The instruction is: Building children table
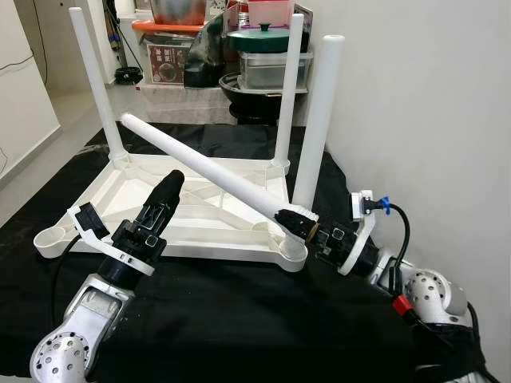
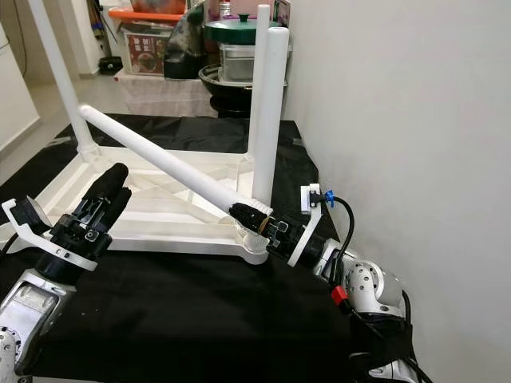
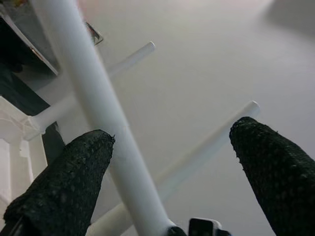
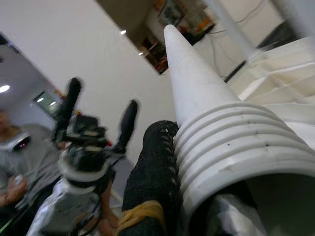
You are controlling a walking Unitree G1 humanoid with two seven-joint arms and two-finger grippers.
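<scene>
White plastic all over: the loose table leg (image 1: 204, 169), a smooth round tube with a ribbed threaded end, slants from centre frame up toward the upper left. The right gripper (image 1: 299, 223) pinches that ribbed end at lower right of centre, just above the corner socket of the upturned tabletop (image 1: 144, 203). Three legs already stand upright in its corners. The left gripper (image 1: 164, 199), fingers spread apart, hovers over the ribbed underside at lower left, near the slanting leg's middle. Black cloth (image 1: 239, 311) lies beneath everything.
</scene>
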